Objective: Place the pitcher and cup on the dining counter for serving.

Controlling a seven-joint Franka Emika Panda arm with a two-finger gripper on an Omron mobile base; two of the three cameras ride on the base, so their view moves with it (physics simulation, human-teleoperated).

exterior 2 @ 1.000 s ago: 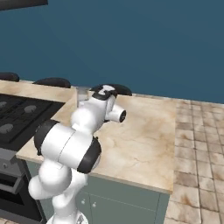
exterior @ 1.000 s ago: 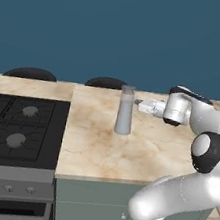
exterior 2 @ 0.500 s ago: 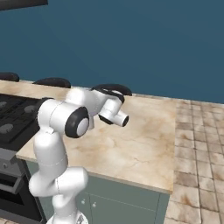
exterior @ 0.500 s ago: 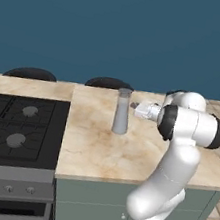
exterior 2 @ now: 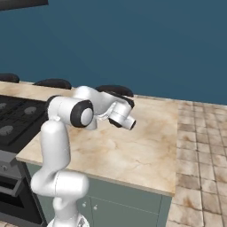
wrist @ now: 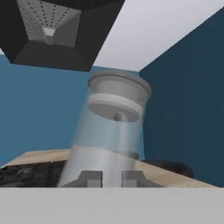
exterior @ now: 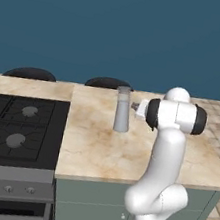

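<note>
Pitcher [exterior: 123, 110] stood slightly tilted on the dining counter [exterior: 95, 150], toward the far edge, with a dark stool back [exterior: 108, 83] just behind it at about 11 o'clock in the left base view. Translucent grey body, grey lid on top. Stove [exterior: 13, 126] sat off at 9 o'clock from it, touching the counter's left side, and a second stool back [exterior: 30, 73] showed past that.

Gripper [exterior: 134, 106] was at the pitcher's 3 o'clock, up near the lid end, arm reaching in sideways from the right. In the hand view the pitcher [wrist: 109, 131] loomed right in front of the gripper [wrist: 112, 178], leaning toward 1 o'clock (that's the pitcher tipping, not the camera rolling). The two fingertips [wrist: 90, 178] sat close together with only a narrow gap, right up against the pitcher's lower wall. Whether they actually pinched it or just rested near it, I couldn't tell.

Range hood [wrist: 57, 30] hung at 11 o'clock in that same view.

From the right base view the arm covered the pitcher, wrist pointing toward 4 o'clock over the dining counter [exterior 2: 146, 146].
</note>
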